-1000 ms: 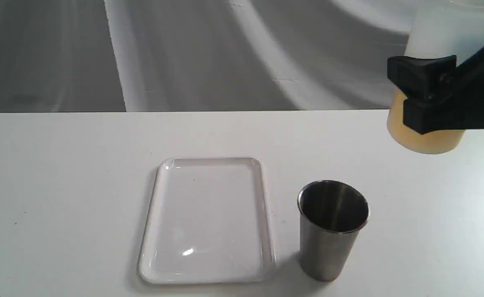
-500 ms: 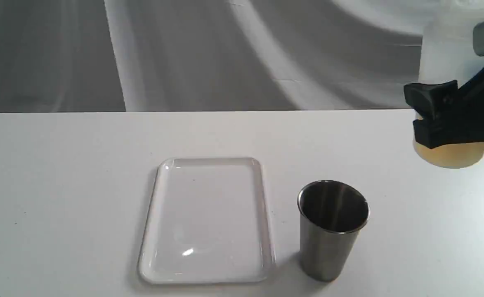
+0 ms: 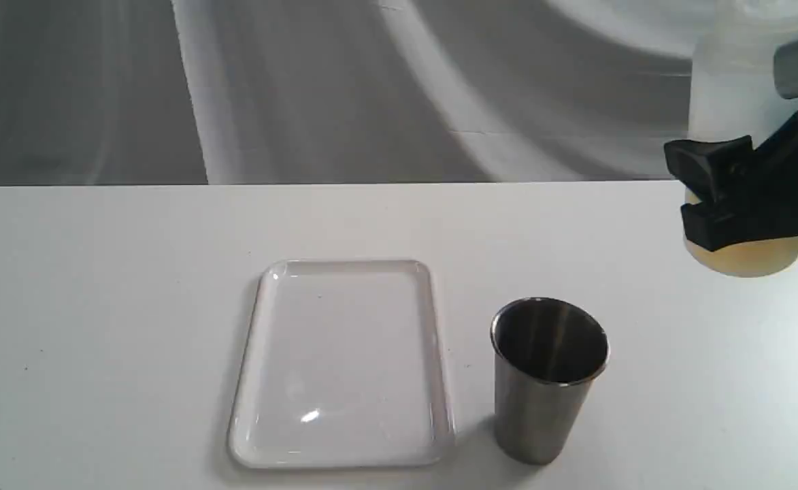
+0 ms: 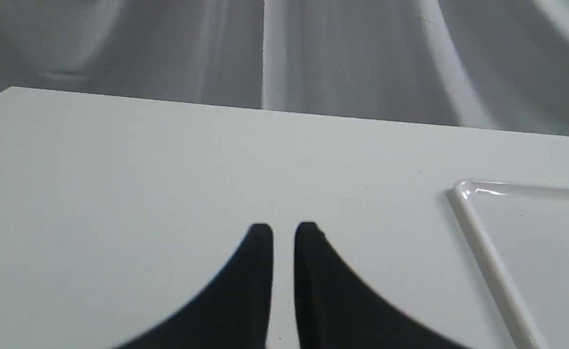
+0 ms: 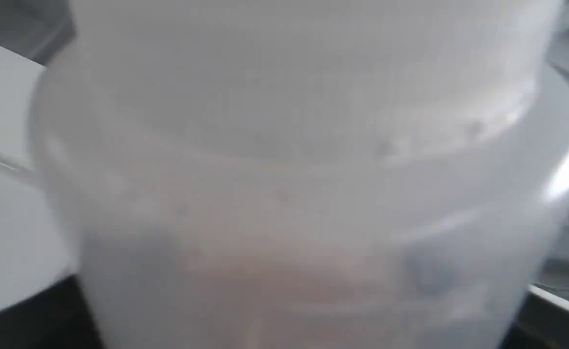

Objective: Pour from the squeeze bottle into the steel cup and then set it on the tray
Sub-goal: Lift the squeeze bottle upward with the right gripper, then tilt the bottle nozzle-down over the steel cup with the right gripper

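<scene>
The squeeze bottle (image 3: 732,102) is held upright at the far right edge of the exterior view, amber liquid low in its base, which is well above the table. My right gripper (image 3: 711,197) is shut on its lower half. The bottle (image 5: 284,194) fills the right wrist view, blurred. The steel cup (image 3: 541,395) stands upright in front of and left of the bottle, well apart from it. The white tray (image 3: 344,264) lies bare just left of the cup. My left gripper (image 4: 283,232) hovers over bare table left of the tray (image 4: 483,242), shut with nothing held.
The white table (image 3: 99,306) runs back to a straight far edge. A grey draped backdrop (image 3: 303,88) hangs behind it. The left gripper does not show in the exterior view.
The right gripper carried the bottle right and down from a raised, slightly tilted pose to upright, still well above the table. In the last half second it hardly moved.
</scene>
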Motion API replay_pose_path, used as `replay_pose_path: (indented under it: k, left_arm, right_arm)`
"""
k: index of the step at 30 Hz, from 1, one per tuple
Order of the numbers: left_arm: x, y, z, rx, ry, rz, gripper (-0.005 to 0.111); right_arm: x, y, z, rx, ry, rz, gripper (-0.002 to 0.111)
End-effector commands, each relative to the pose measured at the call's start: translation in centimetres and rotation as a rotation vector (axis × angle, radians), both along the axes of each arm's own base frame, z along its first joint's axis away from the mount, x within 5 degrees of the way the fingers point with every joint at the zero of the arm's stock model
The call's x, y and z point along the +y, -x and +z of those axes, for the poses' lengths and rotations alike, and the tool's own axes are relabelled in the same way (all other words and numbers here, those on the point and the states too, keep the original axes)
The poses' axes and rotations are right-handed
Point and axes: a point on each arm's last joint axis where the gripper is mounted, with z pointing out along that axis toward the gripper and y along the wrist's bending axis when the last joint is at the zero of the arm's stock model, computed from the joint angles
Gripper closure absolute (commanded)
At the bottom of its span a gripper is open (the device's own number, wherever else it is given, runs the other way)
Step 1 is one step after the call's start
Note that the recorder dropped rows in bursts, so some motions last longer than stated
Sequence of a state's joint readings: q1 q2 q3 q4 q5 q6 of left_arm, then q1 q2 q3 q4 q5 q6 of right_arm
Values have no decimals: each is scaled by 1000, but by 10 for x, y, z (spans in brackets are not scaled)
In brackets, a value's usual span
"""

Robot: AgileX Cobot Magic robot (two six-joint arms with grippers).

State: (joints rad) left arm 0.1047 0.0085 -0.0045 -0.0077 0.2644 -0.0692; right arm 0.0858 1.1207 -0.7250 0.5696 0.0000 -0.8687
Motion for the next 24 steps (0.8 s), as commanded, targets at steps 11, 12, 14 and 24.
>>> replay_pose_path:
  k: [11, 12, 14, 24]
  left_arm:
    - [0, 0, -2, 6, 7, -4, 98]
    - [0, 0, -2, 6, 7, -4, 98]
    - [0, 0, -2, 6, 7, -4, 98]
    - [0, 0, -2, 6, 7, -4, 98]
  right_arm:
    - [-2, 0, 9, -68, 92, 22, 108]
    - [-1, 0, 9, -68, 113, 30, 108]
    - [-1, 0, 8, -67, 166, 52, 108]
    - [2, -1, 20, -42, 215, -3, 108]
